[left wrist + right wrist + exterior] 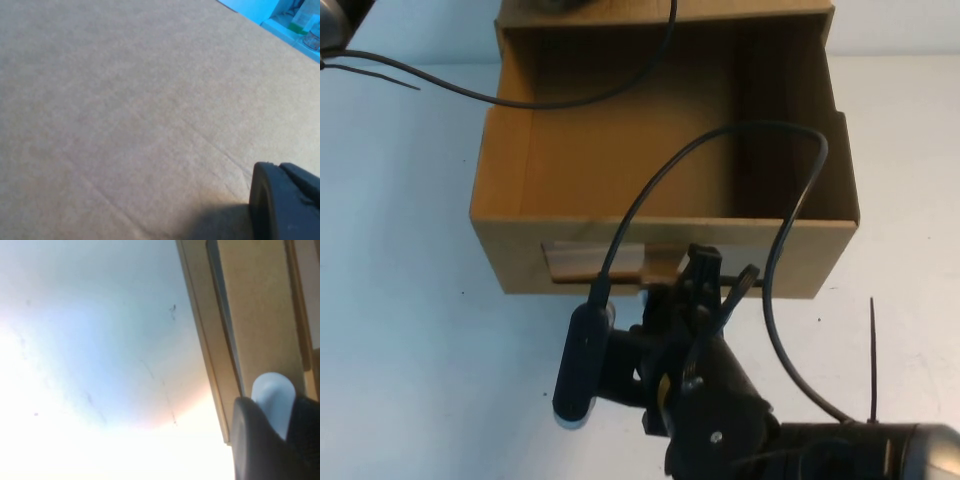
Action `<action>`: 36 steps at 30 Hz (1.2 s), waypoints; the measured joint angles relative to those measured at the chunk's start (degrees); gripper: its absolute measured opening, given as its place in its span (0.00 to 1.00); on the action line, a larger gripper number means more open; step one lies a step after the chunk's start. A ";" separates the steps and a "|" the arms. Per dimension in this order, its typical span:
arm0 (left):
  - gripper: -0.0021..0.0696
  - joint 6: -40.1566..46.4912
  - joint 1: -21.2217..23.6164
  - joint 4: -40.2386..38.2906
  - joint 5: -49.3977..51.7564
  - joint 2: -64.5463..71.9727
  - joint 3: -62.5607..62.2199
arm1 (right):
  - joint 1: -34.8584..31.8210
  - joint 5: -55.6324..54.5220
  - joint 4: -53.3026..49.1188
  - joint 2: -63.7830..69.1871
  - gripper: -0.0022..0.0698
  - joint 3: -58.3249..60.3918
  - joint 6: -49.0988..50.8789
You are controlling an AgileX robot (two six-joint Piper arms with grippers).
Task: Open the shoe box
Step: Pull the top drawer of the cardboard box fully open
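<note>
Near edge of the table (pixel 400 350): your right gripper (pixel 722 276) is sitting in from the near right corner. Its tip is touching the front wall of the shoe box (pixel 520 255), at the right part of a pale slot (pixel 595 262) in that wall. You are not getting a clear look at whether it is open, closed or pinching cardboard, so I cannot tell.

The box is lying straight ahead of it toward the far edge. Its front wall is running side to side and its inside is already showing.

Farther back, the lid (pixel 670 12) is standing up along the far wall. Your left gripper (pixel 285 202) is sitting close against a plain cardboard face, probably that lid; I cannot tell its state either.

The right arm is the one nearer the front wall.
</note>
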 joint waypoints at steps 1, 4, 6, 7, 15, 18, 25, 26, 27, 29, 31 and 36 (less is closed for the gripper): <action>0.02 0.00 0.00 -0.03 0.12 0.00 0.00 | 0.50 0.32 0.26 0.00 0.19 0.00 0.11; 0.02 0.00 0.09 -0.12 0.34 0.00 0.00 | 1.49 1.22 0.89 0.00 0.19 0.04 0.22; 0.02 0.00 0.22 -0.27 0.58 0.00 0.00 | 2.06 2.31 1.15 0.00 0.19 0.13 0.22; 0.02 0.00 0.22 -0.31 0.70 0.00 0.00 | 2.32 2.83 1.26 0.00 0.19 0.13 0.22; 0.02 -0.12 0.33 -0.31 1.03 0.00 0.00 | 3.20 3.25 0.52 -1.17 0.19 0.61 0.25; 0.02 -0.12 0.44 -0.31 1.03 0.00 -0.28 | 3.31 3.25 0.52 -1.43 0.19 0.61 0.37; 0.02 -0.12 1.05 3.63 4.34 0.00 -4.93 | 3.67 3.20 0.70 -1.52 0.29 0.73 2.86; 0.02 -0.24 1.24 4.15 5.09 0.00 -5.81 | 3.65 3.07 0.79 -1.52 0.33 0.73 3.10; 0.02 -0.57 1.49 4.36 5.43 -0.13 -6.65 | 3.65 2.95 0.95 -1.52 0.38 0.73 3.09; 0.02 -1.48 1.59 4.77 6.01 -1.10 -7.87 | 3.79 2.67 0.99 -1.52 0.45 0.83 3.09; 0.02 -2.01 1.84 4.99 6.51 -2.75 -8.34 | 3.99 2.13 0.85 -1.52 0.51 1.07 3.09; 0.02 -3.66 4.30 4.99 9.83 -9.64 -8.94 | 4.82 -0.65 -1.16 -3.79 0.58 1.17 3.22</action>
